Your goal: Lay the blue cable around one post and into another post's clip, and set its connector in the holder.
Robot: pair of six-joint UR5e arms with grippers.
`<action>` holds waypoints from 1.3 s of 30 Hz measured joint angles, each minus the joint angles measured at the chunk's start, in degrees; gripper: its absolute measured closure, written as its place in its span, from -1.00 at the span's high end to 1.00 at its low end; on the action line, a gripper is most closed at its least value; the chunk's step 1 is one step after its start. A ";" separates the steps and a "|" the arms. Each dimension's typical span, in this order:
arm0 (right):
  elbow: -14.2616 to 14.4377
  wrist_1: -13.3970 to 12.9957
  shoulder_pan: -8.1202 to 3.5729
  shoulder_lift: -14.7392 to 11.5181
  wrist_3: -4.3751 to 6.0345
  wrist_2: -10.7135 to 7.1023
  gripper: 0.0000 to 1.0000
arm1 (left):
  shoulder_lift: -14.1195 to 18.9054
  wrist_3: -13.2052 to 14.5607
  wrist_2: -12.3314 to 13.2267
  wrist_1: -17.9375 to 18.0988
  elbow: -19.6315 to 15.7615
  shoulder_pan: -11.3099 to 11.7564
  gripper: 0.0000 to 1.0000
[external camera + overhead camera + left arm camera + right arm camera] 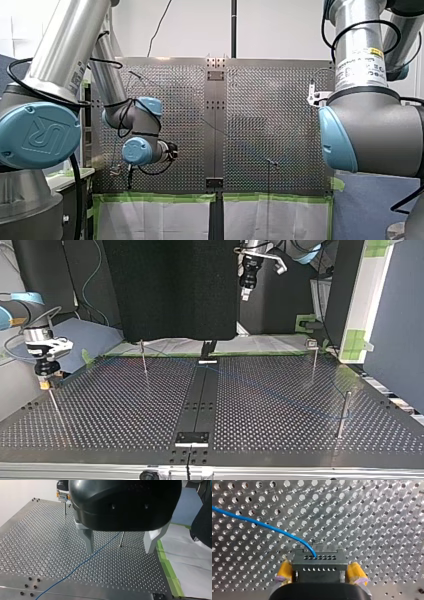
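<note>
Yellow pads (283, 571) are seen pressed against both sides of the connector (319, 563), so the right gripper (320, 573) is clamped on that dark block. The cable (262, 525) is seen leaving the connector's far face and curving away over the table (374, 517). From across the table, the connector is held off the plate, directly over a thin post (55, 405). Whether the two touch cannot be told.

Well apart from the connector, the left gripper (119, 551) is hung high, its fingers (87, 540) spread wide with nothing between them. The cable is seen passing below it, just beside a second post (121, 540). Farther again from the connector, a clip post (314, 362) is stood near the table's other side. The holder cannot be picked out for certain. It may be the pale fitting (207, 361) on the middle strip (200, 400), but that is only a guess.

Routing looks well along, with the cable judged to be strung between the posts. The block should be kept square in the pads and carried slowly, so that the cable is kept low around its post rather than lifted over the tip. Some slack should be left, since a taut line could twist the connector in the grip. The thin post beneath should be cleared before any sideways travel is made.
</note>
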 joint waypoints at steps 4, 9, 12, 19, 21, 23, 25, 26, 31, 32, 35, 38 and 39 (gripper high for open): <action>0.00 -0.03 0.01 0.00 0.08 0.63 0.98 | 0.00 0.00 0.00 0.00 0.00 0.01 1.00; -0.02 0.07 -0.01 -0.01 0.12 1.26 0.98 | 0.00 0.00 0.00 0.00 -0.02 0.01 1.00; -0.01 0.19 -0.06 0.00 0.13 1.65 0.98 | 0.00 0.00 0.00 0.00 0.00 0.01 1.00; -0.01 0.44 -0.21 -0.01 0.10 1.99 0.98 | 0.00 0.00 0.00 0.00 -0.02 0.02 1.00; -0.01 0.49 -0.22 -0.01 0.09 2.06 0.98 | 0.00 0.00 0.00 0.00 -0.03 0.01 1.00; 0.00 0.61 -0.28 -0.01 0.04 2.25 0.98 | 0.00 0.00 0.00 -0.01 -0.04 0.02 1.00; 0.00 0.72 -0.30 -0.02 -0.01 2.46 0.98 | 0.00 0.00 -0.02 -0.04 -0.05 0.03 1.00; -0.01 0.78 -0.30 -0.02 -0.04 2.64 0.98 | 0.00 0.00 -0.02 -0.05 -0.05 0.03 1.00; 0.00 0.89 -0.32 -0.03 -0.08 4.09 0.98 | 0.00 0.00 -0.17 -0.21 -0.05 0.01 1.00; 0.00 0.90 -0.32 -0.03 -0.08 4.48 0.98 | 0.00 0.00 -0.26 -0.23 -0.04 0.01 1.00; -0.01 0.90 -0.32 -0.03 -0.08 5.21 0.98 | 0.00 0.00 -0.44 -0.25 -0.05 0.01 1.00; -0.01 0.94 -0.33 -0.02 -0.11 6.00 0.98 | 0.00 0.00 -0.50 -0.26 -0.04 0.01 1.00; -0.01 0.95 -0.32 -0.02 -0.12 6.25 0.98 | 0.00 0.00 -0.51 -0.26 -0.04 0.01 1.00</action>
